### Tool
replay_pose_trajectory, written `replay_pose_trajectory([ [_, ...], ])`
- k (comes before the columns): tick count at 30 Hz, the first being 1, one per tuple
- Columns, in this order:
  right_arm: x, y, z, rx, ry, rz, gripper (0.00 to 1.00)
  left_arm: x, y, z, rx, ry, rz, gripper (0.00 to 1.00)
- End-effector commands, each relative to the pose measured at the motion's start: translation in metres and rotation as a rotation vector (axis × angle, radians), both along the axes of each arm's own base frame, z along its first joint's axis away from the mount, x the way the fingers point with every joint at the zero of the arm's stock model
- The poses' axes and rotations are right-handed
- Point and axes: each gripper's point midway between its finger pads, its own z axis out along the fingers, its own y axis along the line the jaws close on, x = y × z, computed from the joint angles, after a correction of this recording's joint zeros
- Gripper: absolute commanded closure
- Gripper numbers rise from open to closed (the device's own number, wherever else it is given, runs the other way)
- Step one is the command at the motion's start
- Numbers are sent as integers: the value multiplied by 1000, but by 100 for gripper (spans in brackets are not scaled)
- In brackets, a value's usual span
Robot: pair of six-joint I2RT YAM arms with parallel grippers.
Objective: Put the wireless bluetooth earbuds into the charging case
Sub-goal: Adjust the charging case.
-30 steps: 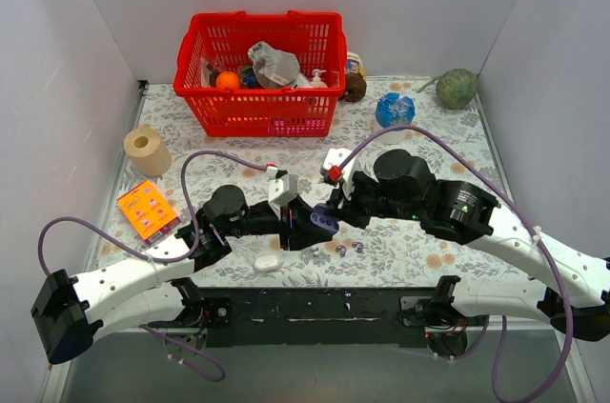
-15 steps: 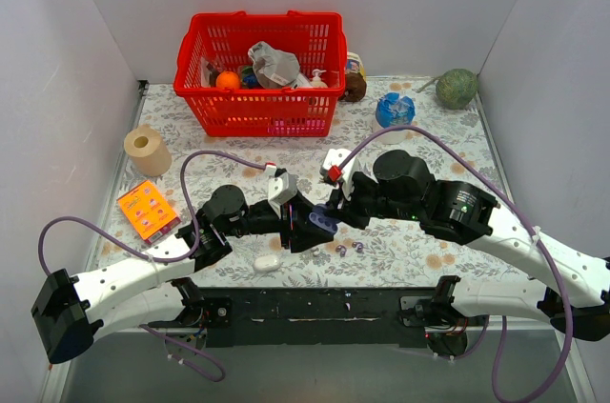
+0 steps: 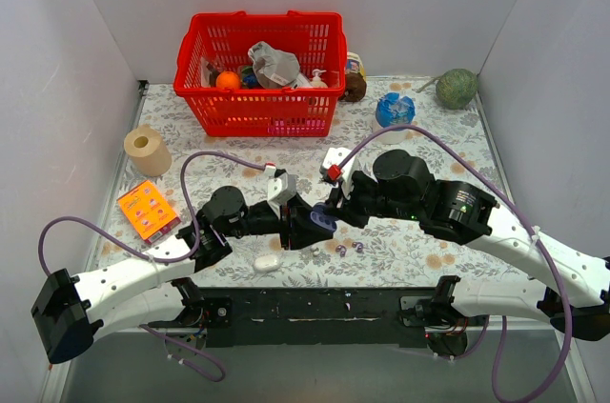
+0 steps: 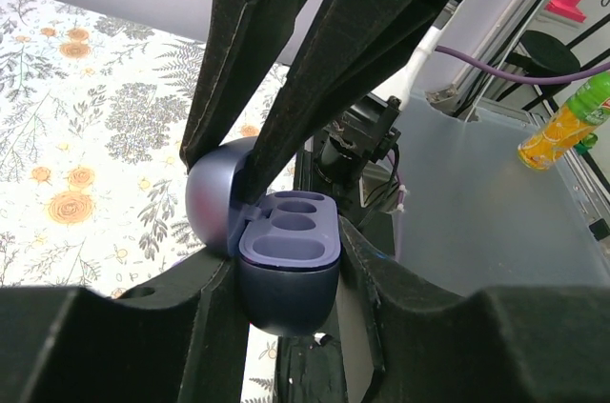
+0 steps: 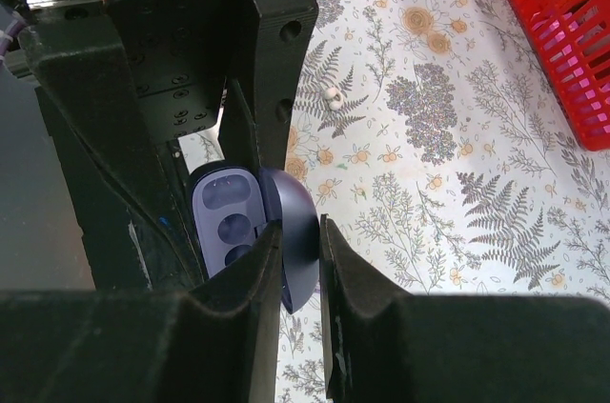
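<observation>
The charging case (image 4: 291,231) is held above the counter (image 3: 172,127), its base gripped by the closed jaws of the left gripper (image 4: 289,279) and its open lid (image 4: 212,201) pinched by the right gripper (image 5: 300,260). The shell is judged hard, light and slippery. The wireless bluetooth earbuds (image 3: 340,250) lie loose to its right, glossy and best taken across their bodies.

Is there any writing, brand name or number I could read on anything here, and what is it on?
No text can be read in any view.
Orange packet: printed patches, too small to read.
Drink bottle in the left wrist view: label blurred.
Items in the red basket: labels too small to read.
Charging case: no marking shows.
</observation>
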Motion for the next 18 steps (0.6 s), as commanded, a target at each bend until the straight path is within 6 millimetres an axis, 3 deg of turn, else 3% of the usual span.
replay_pose_trajectory([
  [1,-6,9,12,47,15,25,99,8,2,7,-43,-33,46,100],
  [4,-5,10,14,55,19,13,99,6,4,7,-61,-45,43,100],
  [7,-3,11,23,93,27,-11,77,5,7,7,-77,-60,46,100],
  [8,-2,11,27,108,25,-21,65,4,8,9,-84,-66,49,100],
  [14,9,9,68,241,37,-135,42,7,20,14,-140,-86,114,100],
  [15,11,8,78,269,35,-148,30,7,24,21,-167,-99,127,100],
  [18,19,-1,96,346,26,-228,27,8,35,27,-208,-104,177,100],
])
